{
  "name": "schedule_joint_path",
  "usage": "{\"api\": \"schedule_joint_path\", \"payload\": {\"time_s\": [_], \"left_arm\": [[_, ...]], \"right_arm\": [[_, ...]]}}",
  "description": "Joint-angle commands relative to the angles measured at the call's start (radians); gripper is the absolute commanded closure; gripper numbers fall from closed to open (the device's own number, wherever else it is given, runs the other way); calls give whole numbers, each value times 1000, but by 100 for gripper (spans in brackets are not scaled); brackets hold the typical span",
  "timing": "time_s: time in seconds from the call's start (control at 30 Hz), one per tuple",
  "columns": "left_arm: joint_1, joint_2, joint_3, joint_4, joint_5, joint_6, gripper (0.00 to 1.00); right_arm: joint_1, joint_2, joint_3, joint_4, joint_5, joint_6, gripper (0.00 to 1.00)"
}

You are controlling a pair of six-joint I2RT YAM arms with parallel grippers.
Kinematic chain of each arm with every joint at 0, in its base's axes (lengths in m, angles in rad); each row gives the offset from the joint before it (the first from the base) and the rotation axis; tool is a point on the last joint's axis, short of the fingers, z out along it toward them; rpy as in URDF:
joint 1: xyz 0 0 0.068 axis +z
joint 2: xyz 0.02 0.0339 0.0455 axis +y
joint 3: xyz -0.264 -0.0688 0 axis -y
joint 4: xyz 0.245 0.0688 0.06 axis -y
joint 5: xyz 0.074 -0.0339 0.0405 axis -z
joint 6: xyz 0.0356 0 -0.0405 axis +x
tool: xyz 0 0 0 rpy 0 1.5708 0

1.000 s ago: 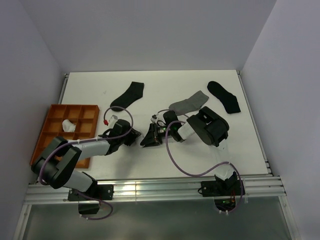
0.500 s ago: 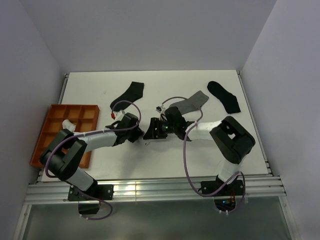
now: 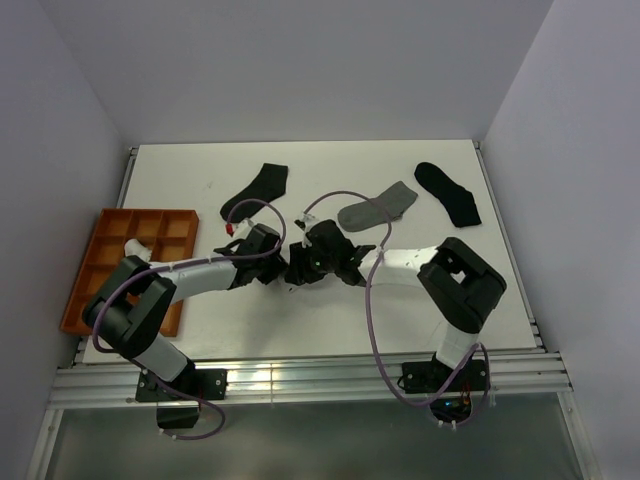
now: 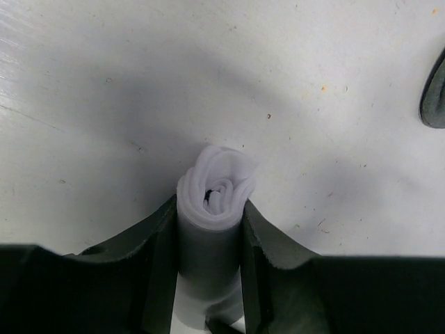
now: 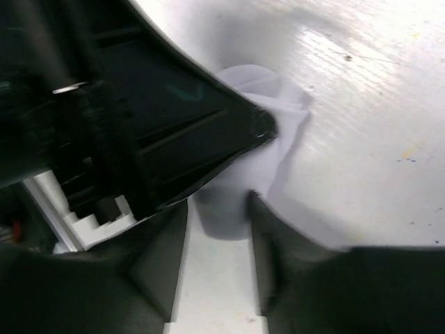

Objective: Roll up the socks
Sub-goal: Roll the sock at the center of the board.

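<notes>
Both arms meet over the middle of the table [image 3: 400, 300], their tips almost nose to nose. The left gripper [image 4: 210, 206] pinches a white sock [image 4: 212, 182] that is wound into a tight little roll. The left wrist view shows the spiral of its end sticking out just past the fingertips, with a dark finger [image 4: 163, 243] pressed flat against each side of it. The roll lies low, right at the tabletop, near the centre of the table.

The right gripper [image 5: 219, 203] comes at the same sock from the other side. In its own wrist view its two fingers [image 5: 292, 278] stand apart, with loose white cloth lying in the gap between them and the black body of the left gripper filling the upper left. I cannot tell whether those fingers are pressing on the cloth or merely straddling it. From above, the two gripper heads [image 3: 283, 268] [image 3: 304, 262] hide the sock almost completely.

Farther back on the table, three more socks lie flat and well apart from the grippers. There is a black sock [image 3: 256, 190] behind the left arm, a grey sock [image 3: 378, 205] behind the right wrist, and a second black sock [image 3: 448, 193] off to the right. An orange tray [image 3: 100, 225] with square compartments sits at the left edge of the table, partly under the left arm.
</notes>
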Motion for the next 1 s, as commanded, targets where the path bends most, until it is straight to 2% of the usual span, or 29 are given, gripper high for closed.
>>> {"api": "schedule_joint_path", "payload": {"time_s": [0.0,0.07,0.1,0.2,0.3,0.47,0.83,0.97], "left_arm": [[-28,72,-63,-222,36,54,63],[-29,55,-78,-201,41,58,62],[-29,46,-86,-193,42,58,59],[-29,-5,-128,-144,45,57,52],[-29,-45,-170,-84,67,57,46],[-29,-60,-219,-9,100,75,42],[-3,-190,-316,49,64,66,38],[15,-181,-317,75,76,81,38]], "right_arm": [[16,44,33,47,41,-15,59],[13,67,35,44,36,0,67],[10,72,24,48,31,10,77],[-15,83,-6,76,1,48,92],[-47,95,-25,96,-53,76,100],[-90,135,-37,148,-181,140,100],[-137,204,-42,214,-332,206,100],[-145,218,-46,245,-366,234,100]]}}
